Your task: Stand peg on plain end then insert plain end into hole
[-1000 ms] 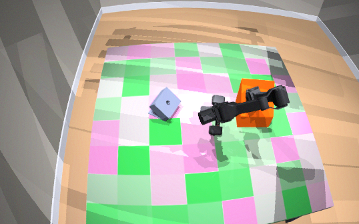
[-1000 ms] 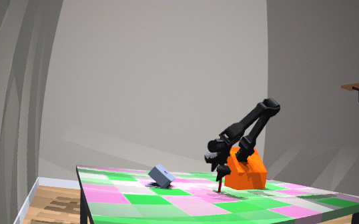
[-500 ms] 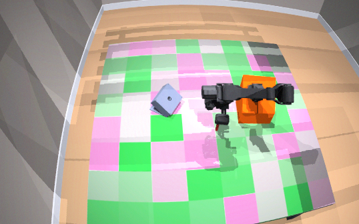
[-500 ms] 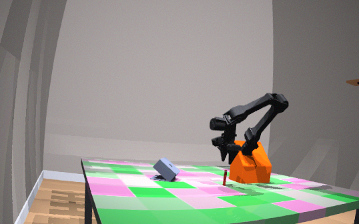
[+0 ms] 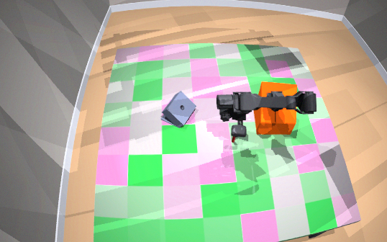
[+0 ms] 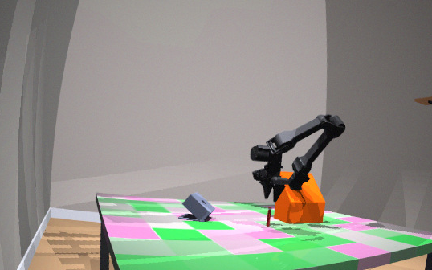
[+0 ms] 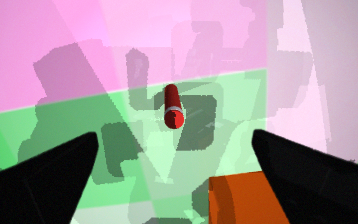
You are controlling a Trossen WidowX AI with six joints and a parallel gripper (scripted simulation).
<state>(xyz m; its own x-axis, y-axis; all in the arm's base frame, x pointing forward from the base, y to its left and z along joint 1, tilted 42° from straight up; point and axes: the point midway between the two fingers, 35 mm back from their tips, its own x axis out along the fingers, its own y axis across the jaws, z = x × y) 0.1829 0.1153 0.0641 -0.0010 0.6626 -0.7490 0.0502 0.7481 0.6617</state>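
Peg mostly hidden under arm

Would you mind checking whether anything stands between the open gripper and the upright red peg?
Nothing visible does. The peg stands alone on the table, with the open gripper above it. The orange base sits to one side, apart from the peg.

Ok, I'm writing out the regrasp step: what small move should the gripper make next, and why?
Probably lower straight down. The red peg stands upright on the table, and the open, empty gripper hangs above it, so its fingers can straddle the peg.
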